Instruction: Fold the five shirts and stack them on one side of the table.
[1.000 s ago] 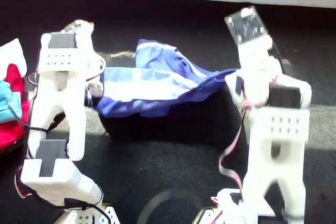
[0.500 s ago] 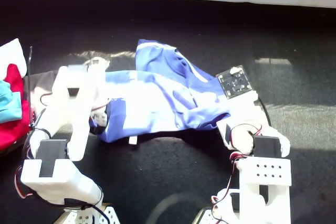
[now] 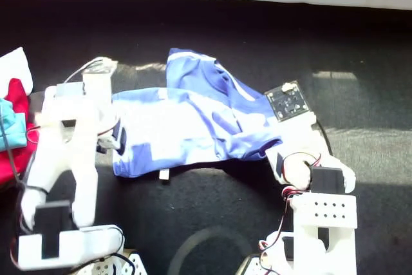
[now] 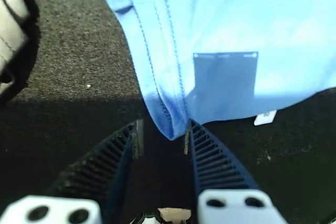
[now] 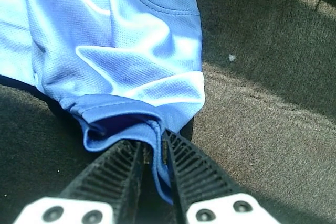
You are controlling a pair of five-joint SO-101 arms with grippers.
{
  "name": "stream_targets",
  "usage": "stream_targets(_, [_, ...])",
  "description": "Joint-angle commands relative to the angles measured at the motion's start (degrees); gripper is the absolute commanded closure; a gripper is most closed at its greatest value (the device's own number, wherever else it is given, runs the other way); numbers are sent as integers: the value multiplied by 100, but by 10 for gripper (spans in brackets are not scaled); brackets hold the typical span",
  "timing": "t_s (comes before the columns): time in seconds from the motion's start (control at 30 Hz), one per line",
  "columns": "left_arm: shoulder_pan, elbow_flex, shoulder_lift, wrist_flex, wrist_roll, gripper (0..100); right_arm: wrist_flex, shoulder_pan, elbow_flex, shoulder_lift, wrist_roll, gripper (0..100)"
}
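A blue shirt point(image 3: 193, 127) lies spread on the dark table, partly folded over itself. At its left hem, my left gripper point(image 3: 116, 141) stands open. In the left wrist view the hem corner of the shirt point(image 4: 226, 24) lies just ahead of the left gripper point(image 4: 161, 139), between its spread fingertips and not pinched. My right gripper point(image 3: 273, 152) sits low at the shirt's right end. In the right wrist view the right gripper point(image 5: 155, 148) is shut on a bunched fold of the shirt point(image 5: 121, 51).
A pile of other shirts, white point(image 3: 14, 66), red point(image 3: 16, 104) and teal point(image 3: 11, 130), lies at the table's left edge. A small white tag point(image 3: 163, 174) sticks out under the blue shirt's near hem. Bare dark table point(image 3: 212, 217) stretches in front of the shirt.
The shirt, held up between both arms a second ago, has come down flat on the table. My left gripper has moved lower and let go. The right arm has moved lower.
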Motion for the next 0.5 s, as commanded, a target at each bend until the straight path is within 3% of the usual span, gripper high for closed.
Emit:
stream_targets(0.0, [655, 215, -488, 26, -18, 857, -84, 48, -13, -127, -53, 992])
stream_targets(0.27, [813, 1209, 163, -1881, -53, 857, -84, 48, -13, -127, -53, 992])
stream_targets(0.47, [462, 1244, 681, -1925, -360, 860, -75, 48, -13, -127, -53, 992])
